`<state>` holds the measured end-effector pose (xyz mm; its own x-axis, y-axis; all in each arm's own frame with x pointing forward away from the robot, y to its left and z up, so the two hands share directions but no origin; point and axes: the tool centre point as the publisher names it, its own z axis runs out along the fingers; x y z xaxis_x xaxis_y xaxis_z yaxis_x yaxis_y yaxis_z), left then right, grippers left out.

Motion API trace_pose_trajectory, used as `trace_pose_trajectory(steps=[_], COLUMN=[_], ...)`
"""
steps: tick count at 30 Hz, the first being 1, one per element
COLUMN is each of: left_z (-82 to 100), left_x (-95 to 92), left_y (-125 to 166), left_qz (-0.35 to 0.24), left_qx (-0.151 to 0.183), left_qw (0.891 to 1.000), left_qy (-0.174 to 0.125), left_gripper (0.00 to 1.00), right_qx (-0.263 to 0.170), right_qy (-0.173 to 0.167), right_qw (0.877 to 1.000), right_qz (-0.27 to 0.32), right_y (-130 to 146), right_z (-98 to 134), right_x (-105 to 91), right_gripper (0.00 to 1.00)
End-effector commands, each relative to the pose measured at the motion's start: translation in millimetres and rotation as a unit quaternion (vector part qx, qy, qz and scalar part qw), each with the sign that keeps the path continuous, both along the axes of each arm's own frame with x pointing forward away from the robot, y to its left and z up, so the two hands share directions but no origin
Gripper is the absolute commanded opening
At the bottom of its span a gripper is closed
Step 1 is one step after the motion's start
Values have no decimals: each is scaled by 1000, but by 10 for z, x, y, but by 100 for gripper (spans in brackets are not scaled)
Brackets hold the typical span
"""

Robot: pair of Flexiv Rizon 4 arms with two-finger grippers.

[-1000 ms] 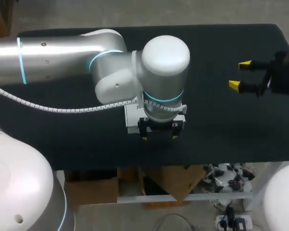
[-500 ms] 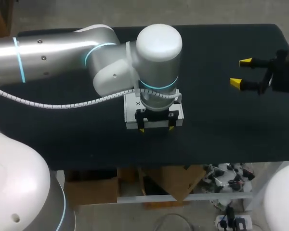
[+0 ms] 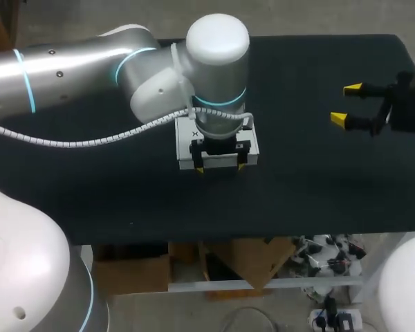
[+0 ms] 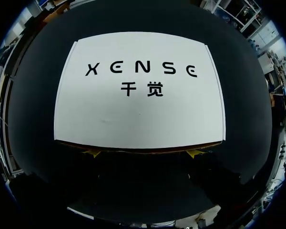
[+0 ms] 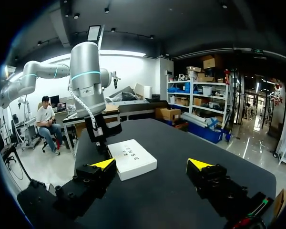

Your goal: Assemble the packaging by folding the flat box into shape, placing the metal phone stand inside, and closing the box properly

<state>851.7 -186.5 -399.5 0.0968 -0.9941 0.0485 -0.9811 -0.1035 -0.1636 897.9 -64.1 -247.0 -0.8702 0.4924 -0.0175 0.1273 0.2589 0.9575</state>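
Midway along the black table [image 3: 318, 187], the white box [image 3: 186, 146] lies flat, long axis crosswise, directly beneath the left gripper [image 3: 220, 167], its spread fingertips both at the near long edge; the right gripper [image 3: 346, 105], parted and empty, hangs well apart.

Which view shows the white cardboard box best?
The left wrist view: the white rectangular cardboard box fills it, whole top face visible. In the head view the left arm hides much of it; the right wrist view shows it small and slanted.
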Motion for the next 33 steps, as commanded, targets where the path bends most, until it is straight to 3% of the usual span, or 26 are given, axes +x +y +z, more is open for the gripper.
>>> trace_pose_trajectory(steps=[1,17,33], left_z=[-23,-47,-71], left_x=[178,882,1764], left_y=[5,75,147], left_qz=[1,2,0], left_qx=[0,-1,5], left_qw=[1000,1000,1000], left_qy=[8,13,18], left_gripper=[100,100,100], right_qx=[2,2,2], right_qy=[-1,-1,-1], right_qw=[1000,1000,1000], right_qz=[1,1,1], right_y=[-7,-7,-7], right_z=[-4,-4,-4], right_x=[-5,-5,-5], right_gripper=[100,100,100])
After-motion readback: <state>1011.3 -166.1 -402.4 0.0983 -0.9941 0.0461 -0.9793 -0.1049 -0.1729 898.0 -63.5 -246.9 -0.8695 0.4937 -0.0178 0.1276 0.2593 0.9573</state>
